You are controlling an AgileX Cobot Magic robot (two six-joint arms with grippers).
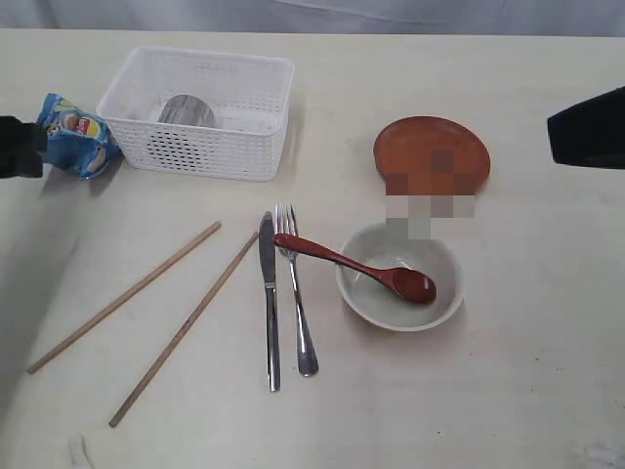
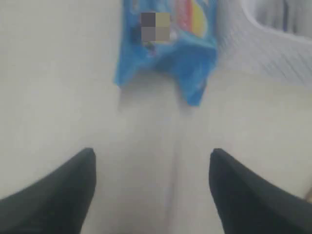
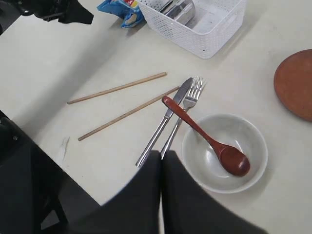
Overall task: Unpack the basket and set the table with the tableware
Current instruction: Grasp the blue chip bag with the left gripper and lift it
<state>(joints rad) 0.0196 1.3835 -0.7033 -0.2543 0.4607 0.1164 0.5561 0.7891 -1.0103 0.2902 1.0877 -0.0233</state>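
I see basket [image 1: 195, 151] white, perforated | bag [image 1: 76, 135] blue | plate [image 1: 420, 147] brown | spoon [image 1: 342, 259] red-brown | bowl [image 1: 391, 309] pale | chopsticks [image 1: 125, 298] tan | table [image 1: 508, 381] cream

This looks like a robotics lab or test bench. A plain pale counter [image 1: 508, 391] fills nearly the whole exterior view, and a grey cloth backdrop [image 1: 410, 14] hangs along its 12 o'clock edge. Black robot hardware enters at both sides, the left claw [image 1: 34, 147] at 9 o'clock and the right claw [image 1: 562, 132] at 3 o'clock. The things on the counter read as staged props: a white basket [image 1: 200, 147] toward 11 o'clock, a blue crisp bag [image 1: 78, 137] just beside it, and one place setting of tableware [image 1: 296, 293] near the middle.
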